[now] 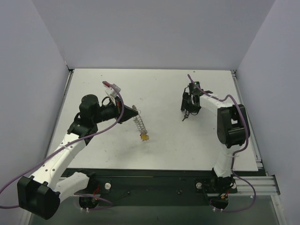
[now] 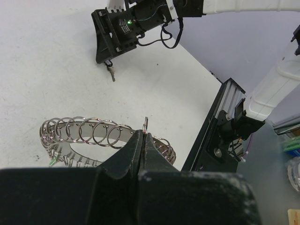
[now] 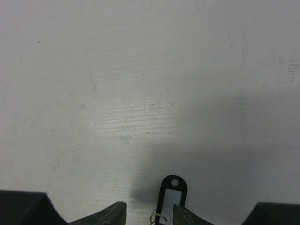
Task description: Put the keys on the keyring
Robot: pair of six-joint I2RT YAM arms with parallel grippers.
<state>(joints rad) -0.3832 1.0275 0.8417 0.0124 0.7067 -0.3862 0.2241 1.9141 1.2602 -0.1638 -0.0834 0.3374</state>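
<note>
My left gripper point(image 1: 132, 112) is shut on the keyring point(image 1: 139, 123), a silvery coil that hangs from its tips clear of the table. A yellow key point(image 1: 145, 137) sits at the coil's low end. In the left wrist view the closed jaws point(image 2: 144, 135) pinch one loop of the keyring point(image 2: 89, 132), and a green bit point(image 2: 52, 161) shows at the coil's left end. My right gripper point(image 1: 189, 107) is open, low over a black key point(image 1: 186, 116). In the right wrist view the black-framed key tag point(image 3: 172, 193) lies on the table between my fingers point(image 3: 149, 214), close to the right one.
The white table point(image 1: 159, 89) is walled by grey panels on three sides. A black rail point(image 1: 243, 180) runs along the near edge by the arm bases. The right gripper and arm show at the top of the left wrist view point(image 2: 124, 30).
</note>
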